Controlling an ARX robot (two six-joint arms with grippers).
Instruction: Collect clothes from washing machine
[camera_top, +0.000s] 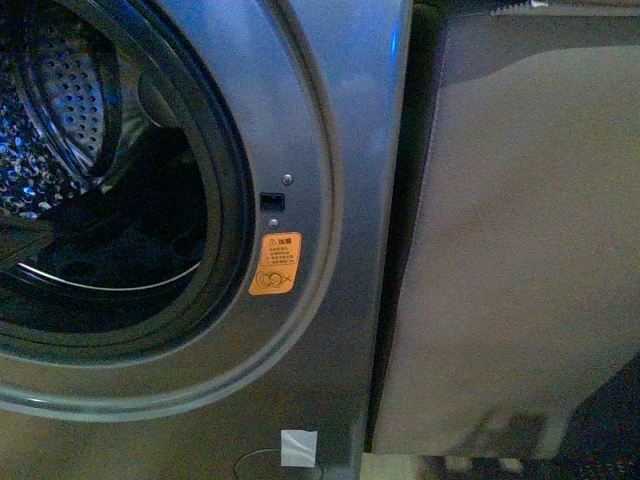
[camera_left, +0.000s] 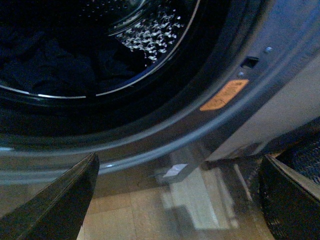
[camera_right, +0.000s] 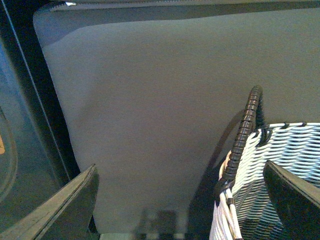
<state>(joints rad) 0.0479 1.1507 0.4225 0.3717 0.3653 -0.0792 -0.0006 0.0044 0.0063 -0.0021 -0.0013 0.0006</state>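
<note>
The dark grey washing machine (camera_top: 330, 120) fills the left of the front view, its porthole open on the perforated steel drum (camera_top: 60, 100). An orange sticker (camera_top: 275, 263) and a white tape square (camera_top: 299, 447) mark its front. Dark clothes (camera_left: 45, 65) lie in the bottom of the drum in the left wrist view; in the front view they show only as a dark mass (camera_top: 110, 260). My left gripper (camera_left: 180, 200) is open and empty, low in front of the machine, outside the porthole. My right gripper (camera_right: 180, 200) is open and empty, in front of the tan box.
A tan cloth-draped box (camera_top: 520, 230) stands right of the machine, also in the right wrist view (camera_right: 165, 110). A white woven basket (camera_right: 270, 170) with a dark handle (camera_right: 242, 135) sits by my right gripper. Wooden floor (camera_left: 150, 210) lies below the machine.
</note>
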